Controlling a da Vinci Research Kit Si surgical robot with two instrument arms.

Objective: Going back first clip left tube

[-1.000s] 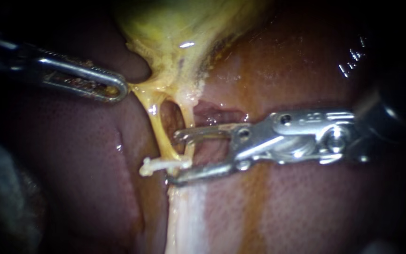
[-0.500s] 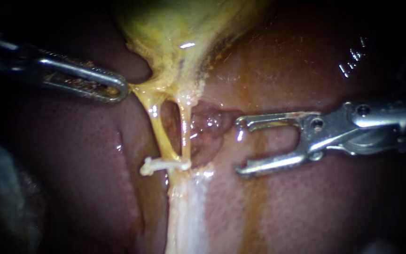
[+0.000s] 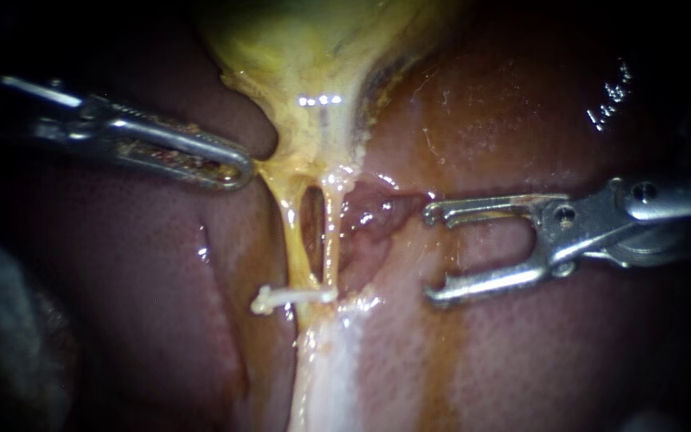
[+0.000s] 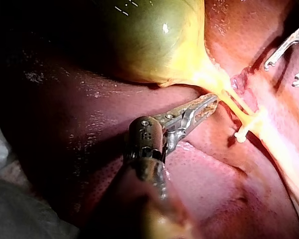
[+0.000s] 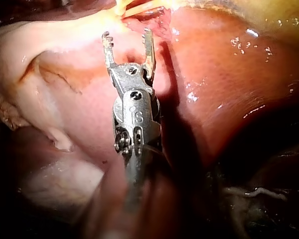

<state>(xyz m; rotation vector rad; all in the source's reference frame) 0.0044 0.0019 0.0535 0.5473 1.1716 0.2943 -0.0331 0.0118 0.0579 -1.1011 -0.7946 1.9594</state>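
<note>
**Endoscope view:** close above the liver (image 3: 521,360), facing down onto it. The left instrument (image 3: 241,172) enters from the left and the right instrument (image 3: 429,256) from the right.

**Left wrist view:** near, set behind the left instrument (image 4: 214,101). It looks along the shaft toward the gallbladder (image 4: 149,40).

**Right wrist view:** near, set behind the right instrument (image 5: 127,34). It looks along the shaft across the liver.

**Shared:** endoscope and left wrist views both hold the gallbladder neck, the tubes (image 3: 291,232), the clip (image 3: 289,296) and both instruments. The right wrist view shares only the tubes, just ahead of its jaws.
</note>
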